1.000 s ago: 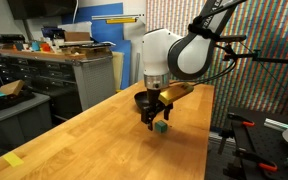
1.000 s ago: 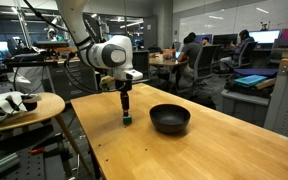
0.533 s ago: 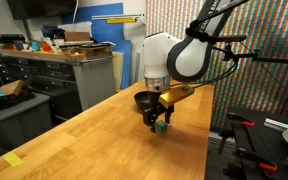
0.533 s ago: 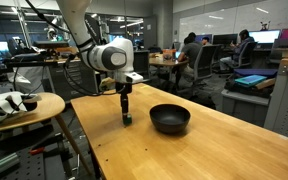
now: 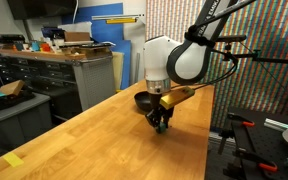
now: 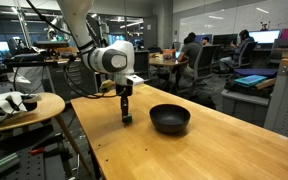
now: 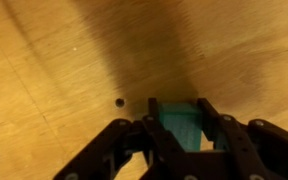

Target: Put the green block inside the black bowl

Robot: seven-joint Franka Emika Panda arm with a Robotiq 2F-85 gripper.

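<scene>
In the wrist view the green block [image 7: 180,122] sits squarely between the two black fingers, which press on its left and right sides. My gripper [image 7: 181,118] is shut on it, down at the wooden table. In both exterior views the gripper [image 5: 160,124] [image 6: 126,117] points straight down at the tabletop and its fingers cover most of the block. The black bowl [image 6: 170,118] stands on the table a short way to the side of the gripper, seen also as a dark rim [image 5: 144,100] behind the wrist.
The long wooden table [image 6: 199,150] runs under the arm, with its edges close on both sides [image 5: 104,105]. A round side table [image 6: 24,108] with objects stands beyond the edge. Cabinets and a workbench [image 5: 54,70] line the background. Small screw holes [image 7: 119,102] dot the wood.
The gripper came down around the green block and its fingers shut on it. The bowl stayed where it was.
</scene>
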